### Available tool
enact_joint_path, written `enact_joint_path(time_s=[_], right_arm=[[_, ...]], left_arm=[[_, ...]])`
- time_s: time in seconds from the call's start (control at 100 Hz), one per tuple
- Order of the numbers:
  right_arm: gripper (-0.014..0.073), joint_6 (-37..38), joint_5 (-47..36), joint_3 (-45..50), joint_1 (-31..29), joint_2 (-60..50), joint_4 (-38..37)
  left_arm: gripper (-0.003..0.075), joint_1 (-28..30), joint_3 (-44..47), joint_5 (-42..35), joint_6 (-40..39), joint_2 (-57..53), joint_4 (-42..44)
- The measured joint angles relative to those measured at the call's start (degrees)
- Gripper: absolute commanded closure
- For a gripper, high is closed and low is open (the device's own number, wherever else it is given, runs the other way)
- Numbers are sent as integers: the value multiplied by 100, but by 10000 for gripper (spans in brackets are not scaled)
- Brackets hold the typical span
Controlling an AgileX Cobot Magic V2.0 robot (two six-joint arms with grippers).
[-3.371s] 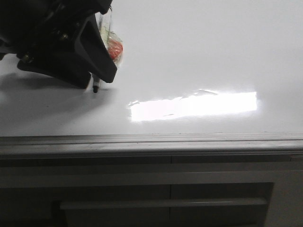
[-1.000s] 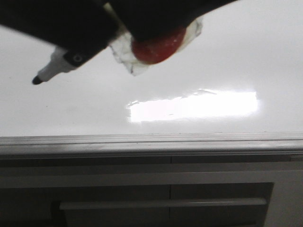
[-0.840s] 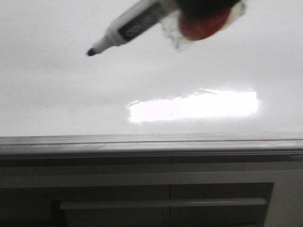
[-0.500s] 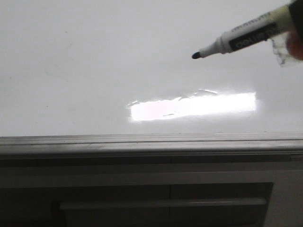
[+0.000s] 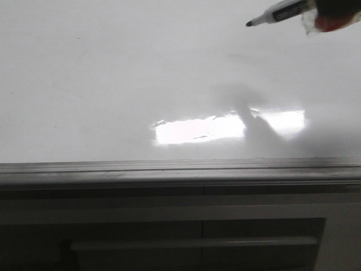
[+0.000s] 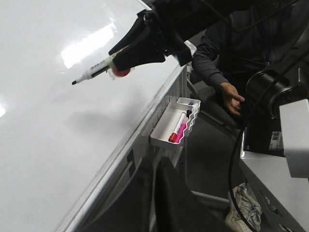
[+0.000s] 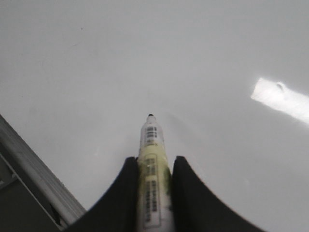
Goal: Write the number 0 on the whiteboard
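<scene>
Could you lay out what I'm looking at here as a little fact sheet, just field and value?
Surface: whiteboard, glossy white, grey rail along its near edge
Drawn marks: no 0 visible on it
Tool: marker, white with black tip, cap off
Holder: right hand, shut on the marker
Tip contact: appears off the board; a shadow lies apart from it
Left hand: fingers in view, empty
Side tray: holds a red-capped marker and a pink object
Bystander: person in dark clothing beside the board
</scene>
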Motion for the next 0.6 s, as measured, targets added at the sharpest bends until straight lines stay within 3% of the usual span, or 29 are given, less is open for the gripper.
enact_joint_path(time_s=[0.26,0.6], right_arm=[[641,0,-8,-733,0,1202,282],[640,13,-43,-910,0,1732,491]], left_arm=[[740,0,0,-73,0,0,-181],[740,0,0,-82,0,0,-433]])
